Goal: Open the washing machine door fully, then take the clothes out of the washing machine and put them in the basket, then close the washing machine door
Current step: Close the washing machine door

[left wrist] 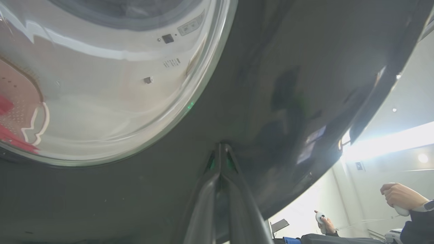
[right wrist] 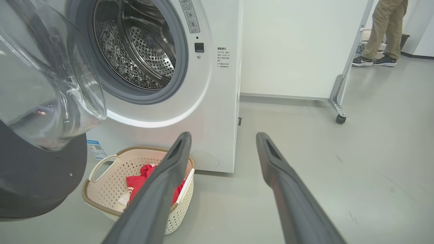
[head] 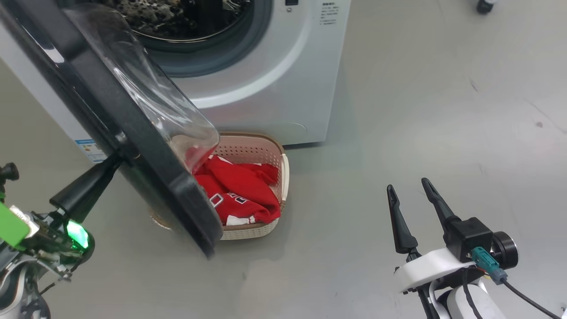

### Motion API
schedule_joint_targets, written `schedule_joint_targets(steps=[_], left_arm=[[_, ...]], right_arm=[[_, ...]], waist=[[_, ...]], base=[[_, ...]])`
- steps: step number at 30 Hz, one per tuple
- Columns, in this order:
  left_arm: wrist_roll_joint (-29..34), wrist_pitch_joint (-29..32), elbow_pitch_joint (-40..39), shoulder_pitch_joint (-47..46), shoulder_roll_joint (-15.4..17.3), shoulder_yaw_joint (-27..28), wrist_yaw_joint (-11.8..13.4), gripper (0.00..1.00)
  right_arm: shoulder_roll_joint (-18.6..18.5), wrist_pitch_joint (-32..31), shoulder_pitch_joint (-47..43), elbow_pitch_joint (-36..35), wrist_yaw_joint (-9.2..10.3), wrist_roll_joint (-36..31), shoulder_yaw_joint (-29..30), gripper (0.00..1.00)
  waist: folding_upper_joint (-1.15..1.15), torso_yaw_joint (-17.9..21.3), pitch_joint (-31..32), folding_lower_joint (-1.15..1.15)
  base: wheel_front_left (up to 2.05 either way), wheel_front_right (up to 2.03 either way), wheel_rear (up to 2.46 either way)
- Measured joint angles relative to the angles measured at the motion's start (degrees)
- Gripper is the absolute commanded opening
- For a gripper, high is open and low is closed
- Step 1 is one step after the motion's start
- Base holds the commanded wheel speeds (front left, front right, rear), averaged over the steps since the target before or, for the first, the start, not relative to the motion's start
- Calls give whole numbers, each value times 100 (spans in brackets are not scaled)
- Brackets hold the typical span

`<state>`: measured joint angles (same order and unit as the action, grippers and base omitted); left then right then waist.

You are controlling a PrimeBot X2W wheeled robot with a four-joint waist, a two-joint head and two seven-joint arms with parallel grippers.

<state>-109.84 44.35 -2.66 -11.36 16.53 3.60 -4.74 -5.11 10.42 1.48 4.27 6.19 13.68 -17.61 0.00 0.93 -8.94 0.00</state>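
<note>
Closing the washing machine door (head: 168,199) is, by my reading, the step you are in.

In the head view the drum (head: 186,17) looks bare, and the clothes (head: 241,188) lie red in the basket (head: 252,150), which stands on the floor just in front of the washing machine (head: 274,88). Your left gripper (head: 115,159) has its fingers pressed together, the tip against the outer face of the door's black ring. Your right gripper (head: 407,184) hangs spread and empty, well apart from everything.

In the left wrist view the left gripper (left wrist: 222,149) meets the glossy ring as a single point, just beside the glass window (left wrist: 101,84), holding nothing.

In the right wrist view the right gripper (right wrist: 223,135) stands wide, with the machine's front between the fingers and the basket (right wrist: 101,176) behind its left finger. The door (right wrist: 34,176) juts out at the left, its glass bulge turned toward the opening.

The next move calls for a steady push along the door's arc toward the machine. The ring is slick, so watch that the tip does not slide. Check too that the door's lower edge clears the basket rim.
</note>
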Motion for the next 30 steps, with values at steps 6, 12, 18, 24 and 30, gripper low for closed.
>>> schedule_joint_targets(steps=[6,12,18,24,30], left_arm=[[62,-179,71,-305,-154,-27,27,0],[107,-328,205,-681,-268,-69,48,0],[127,-519,480,-1076,-424,-27,48,0],[179,-738,773,-1496,-482,-34,49,0],[459,-1010,1072,-2034,-565,-30,49,0]], right_arm=[[21,30,86,0,-1,10,-15,100],[52,77,205,4,-1,36,-14,100],[79,151,311,27,-9,85,-27,100],[99,158,346,76,-9,93,-33,100],[109,202,427,85,-10,102,-29,100]], waist=[[0,295,-174,0],[0,578,-355,0],[0,926,-521,0],[0,1194,-643,0],[0,1371,-798,0]], base=[[0,0,0],[0,0,0],[0,0,0],[0,0,0],[0,0,0]])
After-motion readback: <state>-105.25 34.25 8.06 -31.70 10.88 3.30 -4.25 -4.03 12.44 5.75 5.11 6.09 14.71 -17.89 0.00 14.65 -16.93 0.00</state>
